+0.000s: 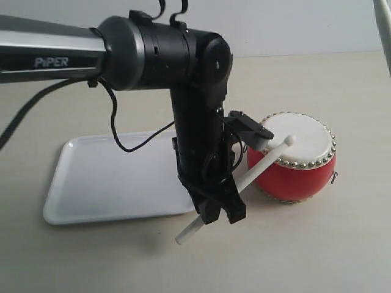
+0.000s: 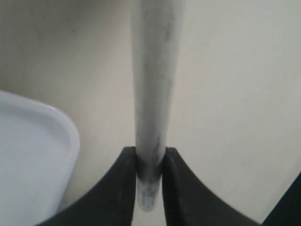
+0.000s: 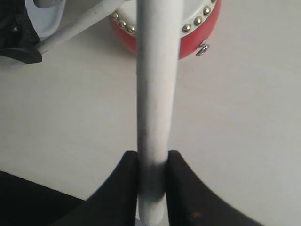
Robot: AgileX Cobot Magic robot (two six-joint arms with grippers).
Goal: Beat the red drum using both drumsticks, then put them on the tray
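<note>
The red drum [image 1: 294,166] stands right of centre, with a cream skin and brass studs. My left gripper [image 1: 219,210] hangs just left of it, shut on one drumstick [image 1: 256,168] near its butt end. That stick slopes up to the right and its rounded tip rests on the drum skin. The left wrist view has the same drumstick [image 2: 153,84] clamped in the left gripper [image 2: 150,153]. My right gripper [image 3: 153,155] is shut on the second drumstick [image 3: 157,84], which points toward the drum [image 3: 200,30]. The white tray [image 1: 110,180] lies left of the drum with nothing on it.
The left arm's black wrist and cable [image 1: 195,122] stand over the tray's right end. A tray corner [image 2: 33,150] lies beside the left gripper. A pale slim shaft [image 1: 383,27] crosses the exterior view's top right corner. The first stick [image 3: 80,23] shows in the right wrist view.
</note>
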